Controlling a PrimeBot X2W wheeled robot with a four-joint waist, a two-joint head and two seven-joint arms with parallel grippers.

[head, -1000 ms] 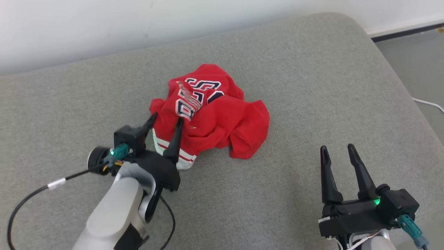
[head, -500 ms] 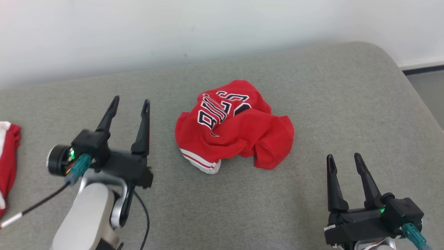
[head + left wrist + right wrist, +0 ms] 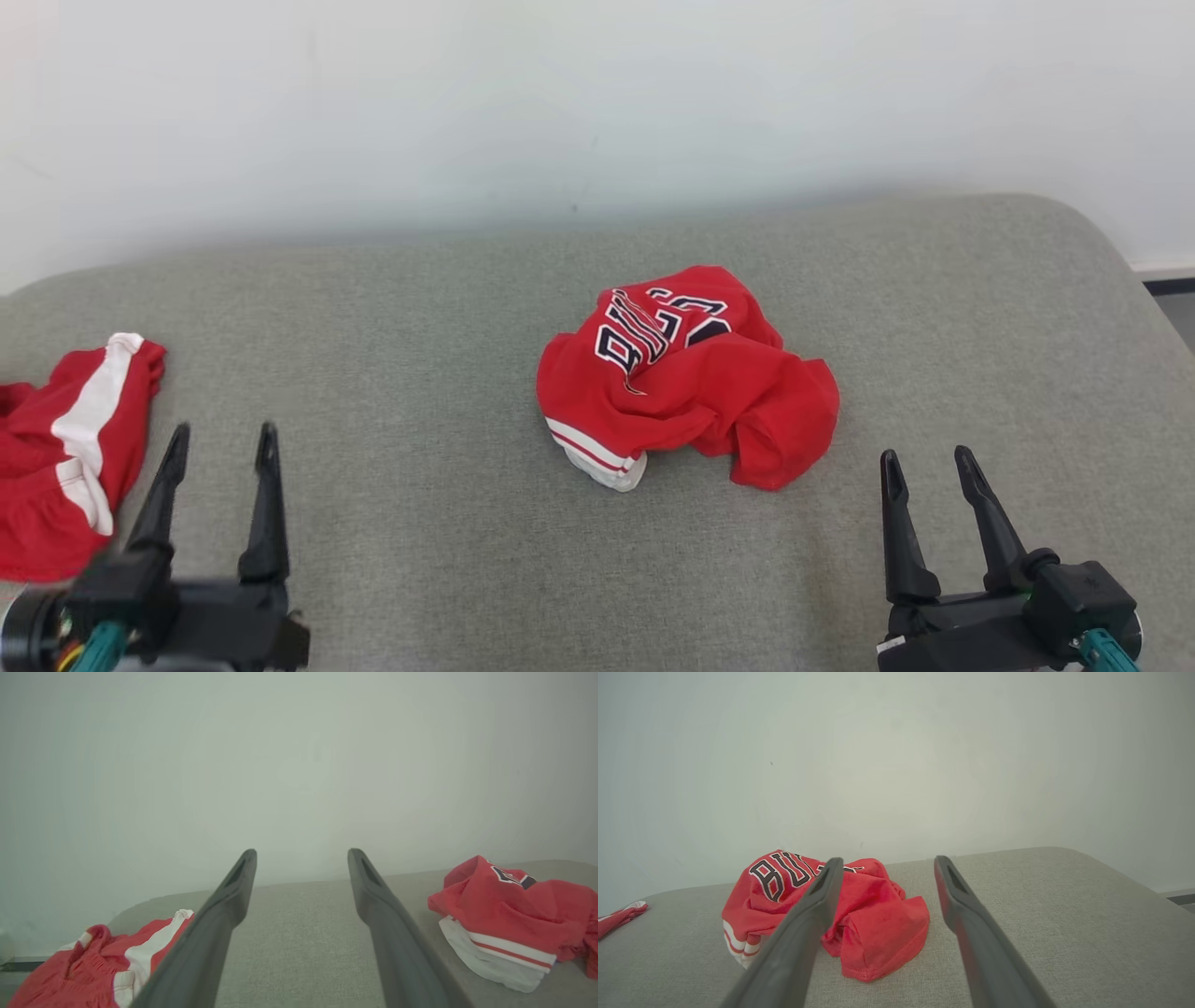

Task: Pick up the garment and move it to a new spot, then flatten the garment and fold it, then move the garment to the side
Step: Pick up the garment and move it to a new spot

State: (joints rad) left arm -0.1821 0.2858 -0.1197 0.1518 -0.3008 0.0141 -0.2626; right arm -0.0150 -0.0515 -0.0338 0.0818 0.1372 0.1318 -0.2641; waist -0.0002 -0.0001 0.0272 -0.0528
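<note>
The crumpled red garment (image 3: 691, 383) lies untouched on the grey cushion (image 3: 448, 317). The left end effector (image 3: 222, 434), fingers spread, sits well off to its left. The right end effector (image 3: 926, 457), also spread, is near its right edge.

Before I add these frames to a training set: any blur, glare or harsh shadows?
Head view: soft, even light, no glare; the red jersey is sharp, with a faint shadow at its base on the grey cushion. Left wrist view: hazy, washed-out wall, the left gripper soft near the lens. Right wrist view: the right gripper soft too, but the jersey lettering reads clearly.
</note>
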